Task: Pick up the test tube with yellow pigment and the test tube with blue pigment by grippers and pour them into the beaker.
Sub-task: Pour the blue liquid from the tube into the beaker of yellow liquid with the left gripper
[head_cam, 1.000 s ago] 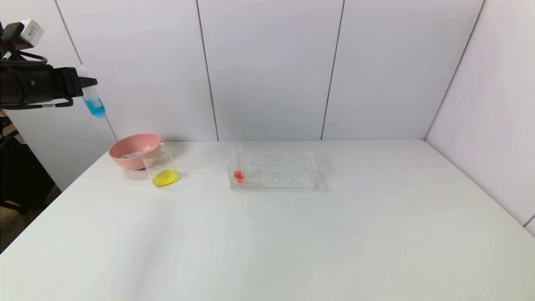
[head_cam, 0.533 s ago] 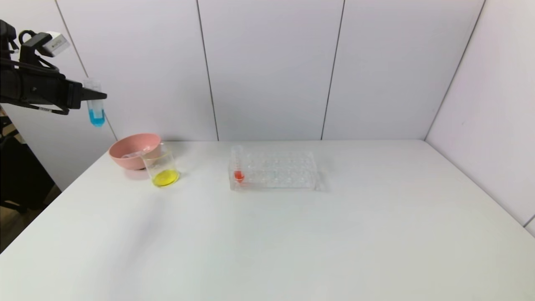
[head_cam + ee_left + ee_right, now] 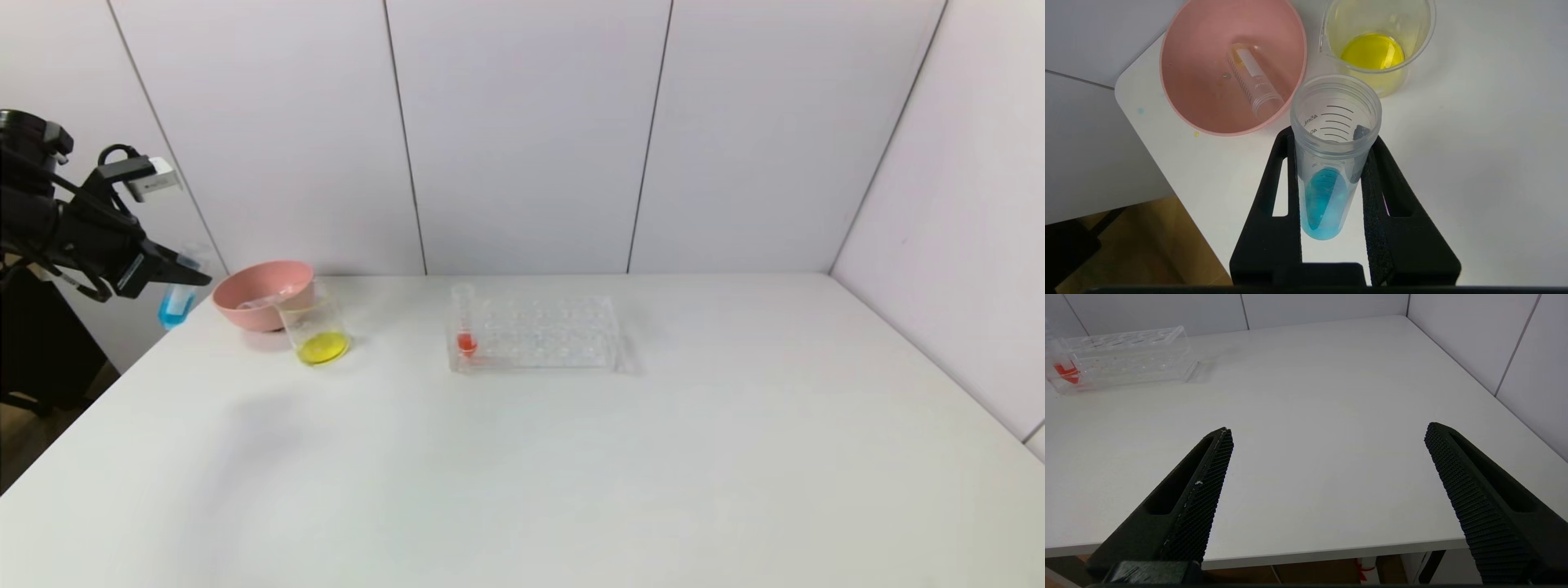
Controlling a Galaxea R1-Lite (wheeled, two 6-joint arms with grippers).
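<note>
Our left gripper point(image 3: 175, 273) clamps the blue tube point(image 3: 1331, 163) just beyond the table's point(image 3: 571, 457) left edge, beside the pink bowl point(image 3: 263, 294). The beaker point(image 3: 317, 329), holding yellow liquid, stands close to that bowl, where an emptied tube point(image 3: 1253, 83) lies. Our right gripper point(image 3: 1327, 465) hangs wide apart, empty.

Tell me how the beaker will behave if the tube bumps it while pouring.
The beaker holds only a shallow yellow layer, so it is probably light and may slide on the smooth table. Wide and squat, it seems unlikely to tip. It looks like clear glass, possibly fragile.
</note>
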